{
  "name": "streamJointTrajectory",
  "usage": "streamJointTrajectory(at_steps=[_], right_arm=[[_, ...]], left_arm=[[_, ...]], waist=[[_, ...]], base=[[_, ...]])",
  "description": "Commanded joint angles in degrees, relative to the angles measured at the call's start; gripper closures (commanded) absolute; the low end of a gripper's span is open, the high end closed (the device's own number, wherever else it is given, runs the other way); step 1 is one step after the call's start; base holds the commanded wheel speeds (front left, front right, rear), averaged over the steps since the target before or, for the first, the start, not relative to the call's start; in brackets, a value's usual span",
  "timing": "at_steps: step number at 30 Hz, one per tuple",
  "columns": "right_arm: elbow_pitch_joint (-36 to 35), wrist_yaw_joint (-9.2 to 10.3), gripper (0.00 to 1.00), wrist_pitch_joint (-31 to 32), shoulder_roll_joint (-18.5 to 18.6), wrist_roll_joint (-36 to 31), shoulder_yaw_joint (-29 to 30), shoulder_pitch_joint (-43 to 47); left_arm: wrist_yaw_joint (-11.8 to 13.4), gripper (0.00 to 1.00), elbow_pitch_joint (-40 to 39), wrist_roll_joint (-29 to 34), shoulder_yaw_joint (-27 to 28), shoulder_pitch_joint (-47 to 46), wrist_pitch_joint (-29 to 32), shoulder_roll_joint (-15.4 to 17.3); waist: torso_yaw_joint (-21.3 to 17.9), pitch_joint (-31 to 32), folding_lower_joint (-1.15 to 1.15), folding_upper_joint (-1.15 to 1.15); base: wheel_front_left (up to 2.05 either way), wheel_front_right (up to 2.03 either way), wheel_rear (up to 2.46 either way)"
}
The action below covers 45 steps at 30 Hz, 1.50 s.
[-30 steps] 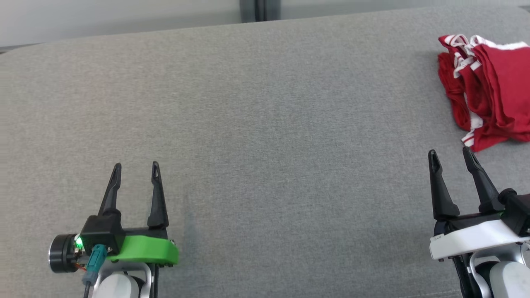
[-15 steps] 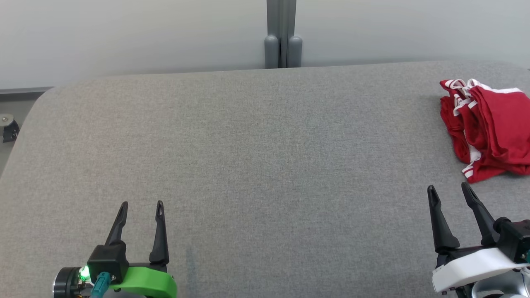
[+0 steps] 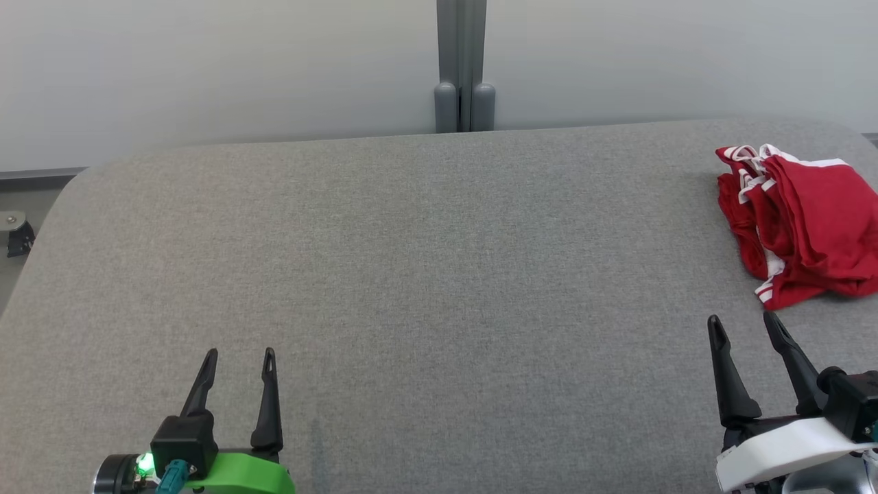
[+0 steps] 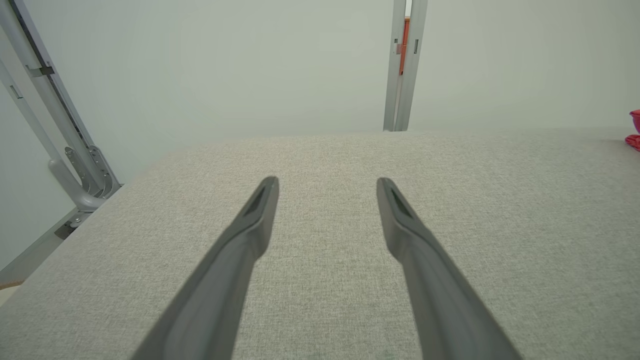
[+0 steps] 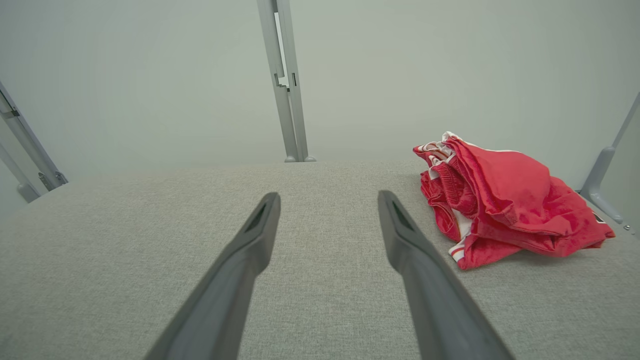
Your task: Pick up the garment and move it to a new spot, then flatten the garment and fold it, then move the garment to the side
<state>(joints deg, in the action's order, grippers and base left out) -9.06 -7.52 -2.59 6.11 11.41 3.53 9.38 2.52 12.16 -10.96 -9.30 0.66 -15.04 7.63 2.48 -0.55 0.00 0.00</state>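
A crumpled red garment (image 3: 802, 223) with white trim lies bunched at the far right of the grey padded table (image 3: 425, 274). The right wrist view shows the garment (image 5: 505, 200) ahead and to the right of my fingers. My right gripper (image 3: 743, 324) is open and empty, a short way in front of the heap and not touching it. At the lower left my left gripper (image 3: 239, 357) is open and empty over bare cloth. In the left wrist view, a red sliver of the garment (image 4: 634, 130) peeks in at the right edge beyond my open left gripper (image 4: 327, 182).
A pale wall with a grey upright post (image 3: 461, 65) stands behind the table's far edge. Grey metal frame struts (image 4: 65, 150) flank the table's left side, and another strut (image 5: 602, 175) is on the right. The table's rounded left corner (image 3: 65, 192) drops to the floor.
The head camera has tilted up, so the wall and post came into view and everything slid down the picture. Both grippers stay open; the garment lies as before.
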Motion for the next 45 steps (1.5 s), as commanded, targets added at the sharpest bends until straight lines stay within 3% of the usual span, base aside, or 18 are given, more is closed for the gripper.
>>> streamJointTrajectory(at_steps=[1, 11, 12, 45], right_arm=[[-0.2, 0.07, 0.0, 0.1, 0.0, 0.3, 0.0, 0.7], [0.0, 0.07, 0.0, 0.7, -0.4, 0.2, 0.2, 0.7], [0.2, 0.0, 1.0, 0.6, -0.3, 0.0, 0.1, 0.4], [9.1, 0.01, 1.0, 2.7, -0.4, 31.9, -0.2, -5.7]], left_arm=[[-0.2, 0.0, 0.3, 0.3, 0.2, 0.4, -0.1, 0.0], [-0.8, 0.0, 1.7, 0.6, -0.4, -1.5, -0.1, -0.4], [-0.6, 1.0, 1.7, 0.4, -0.3, -0.6, 0.0, -0.5], [-4.2, 1.0, 2.0, -30.6, 5.9, -3.1, 8.3, -2.2]], waist=[[0.0, 0.0, 0.0, 0.0], [0.5, -0.2, 0.0, 0.0], [0.5, -0.2, 0.0, 0.0], [-0.3, 0.0, 0.0, 0.0]], base=[[0.0, 0.0, 0.0], [0.0, 0.0, 0.0], [0.0, 0.0, 0.0], [0.0, 0.0, 0.0]])
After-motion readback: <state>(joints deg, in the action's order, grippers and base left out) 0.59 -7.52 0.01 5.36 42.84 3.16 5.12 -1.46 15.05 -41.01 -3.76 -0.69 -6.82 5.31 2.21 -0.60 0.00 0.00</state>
